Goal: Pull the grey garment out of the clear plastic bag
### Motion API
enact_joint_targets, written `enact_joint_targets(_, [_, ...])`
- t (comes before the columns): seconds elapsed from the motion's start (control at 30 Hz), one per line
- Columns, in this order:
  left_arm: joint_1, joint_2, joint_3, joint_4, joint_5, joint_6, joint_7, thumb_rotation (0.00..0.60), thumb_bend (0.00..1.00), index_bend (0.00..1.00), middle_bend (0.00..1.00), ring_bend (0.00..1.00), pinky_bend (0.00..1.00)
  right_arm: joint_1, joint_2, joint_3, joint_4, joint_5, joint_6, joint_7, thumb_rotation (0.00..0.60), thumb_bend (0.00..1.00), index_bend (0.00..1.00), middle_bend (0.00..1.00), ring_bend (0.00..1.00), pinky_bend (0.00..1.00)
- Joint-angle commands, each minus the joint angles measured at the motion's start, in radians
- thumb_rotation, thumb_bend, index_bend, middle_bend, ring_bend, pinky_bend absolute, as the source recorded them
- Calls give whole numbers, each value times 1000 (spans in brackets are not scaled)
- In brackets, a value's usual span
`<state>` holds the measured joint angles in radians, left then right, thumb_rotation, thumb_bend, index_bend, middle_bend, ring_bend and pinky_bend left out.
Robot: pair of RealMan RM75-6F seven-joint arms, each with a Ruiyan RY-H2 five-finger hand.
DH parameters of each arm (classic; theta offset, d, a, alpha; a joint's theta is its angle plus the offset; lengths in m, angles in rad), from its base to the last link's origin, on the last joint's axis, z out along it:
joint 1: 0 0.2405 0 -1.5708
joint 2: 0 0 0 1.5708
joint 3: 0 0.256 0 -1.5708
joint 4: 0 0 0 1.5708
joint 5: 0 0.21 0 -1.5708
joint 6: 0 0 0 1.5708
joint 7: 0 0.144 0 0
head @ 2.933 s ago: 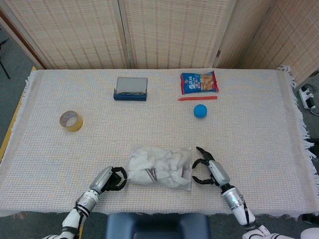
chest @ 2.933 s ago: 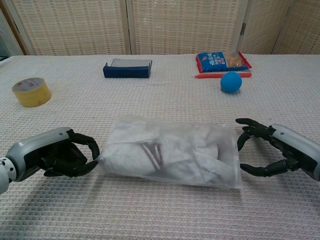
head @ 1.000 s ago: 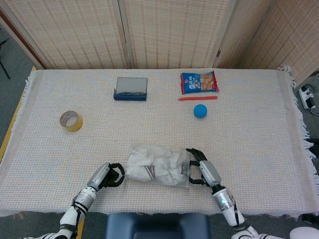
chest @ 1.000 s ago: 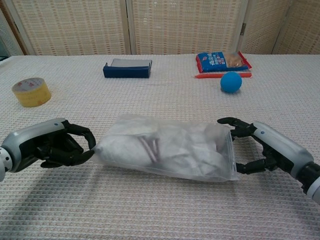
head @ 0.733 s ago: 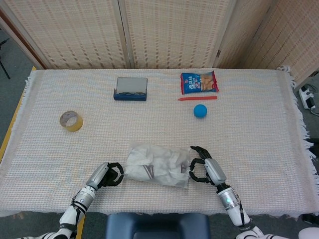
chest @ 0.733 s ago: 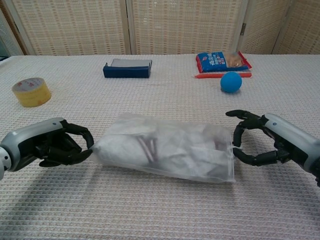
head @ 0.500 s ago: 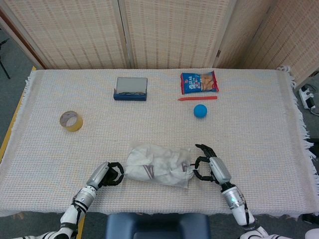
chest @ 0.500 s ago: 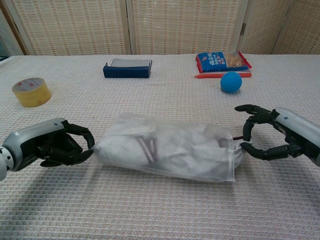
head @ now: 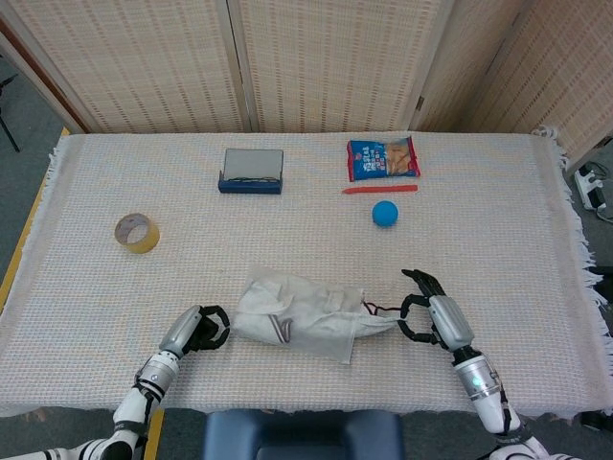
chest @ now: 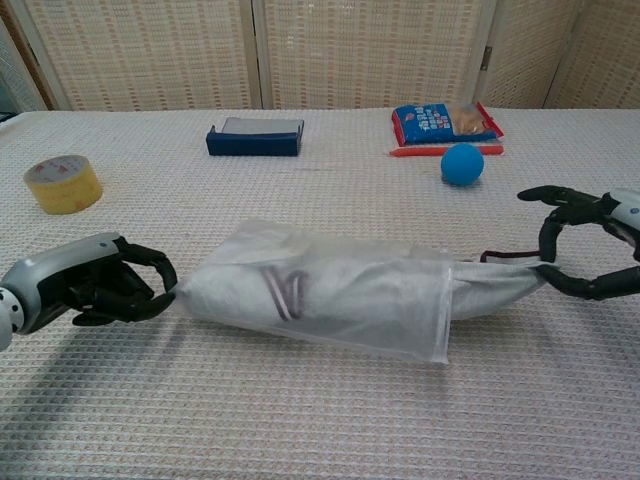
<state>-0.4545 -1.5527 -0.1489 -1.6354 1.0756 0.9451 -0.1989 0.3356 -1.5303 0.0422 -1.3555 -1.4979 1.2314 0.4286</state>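
The clear plastic bag [head: 292,316] [chest: 310,290] lies stretched along the table's front, its opening facing right. My left hand [head: 196,331] [chest: 90,290] pinches the bag's closed left end. The grey garment [head: 378,326] [chest: 495,285] sticks partly out of the opening as a narrow tail, and most of it still lies inside. My right hand [head: 436,321] [chest: 590,250] pinches the tip of that tail to the right of the bag, with its other fingers spread.
A yellow tape roll [head: 137,233] [chest: 62,184] sits at the left. At the back are a dark blue box [head: 253,171], a snack packet [head: 382,158], a red pen [head: 379,189] and a blue ball [head: 385,213]. The table's front edge runs on my side of both hands.
My right hand has moved right, drawing a tail of the garment out of the bag's opening. The bag has shifted slightly left. My left hand kept hold and shifted slightly left.
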Motion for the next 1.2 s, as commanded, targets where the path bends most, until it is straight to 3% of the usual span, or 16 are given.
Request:
enact_joint_targets(0.03, [1,7,-4,11,-1,1,-2,600,882,779,1000,1000,1000,-11,57,7,-33,3,17,-17,600,698,762,80,0,0])
enact_joint_targets(0.47, [20,65,-35,124,-11,17,-38,600,881,779,1000,1000,1000,-25,178,61,-14,84,3,10,600,699,763,84,0,0])
enact_joint_targets(1.2, [98,115,-42,319,8,49,-148,600,878,779,1000,1000,1000,-58,218,159,227,225,-37,122,600,698,763,85,0,0])
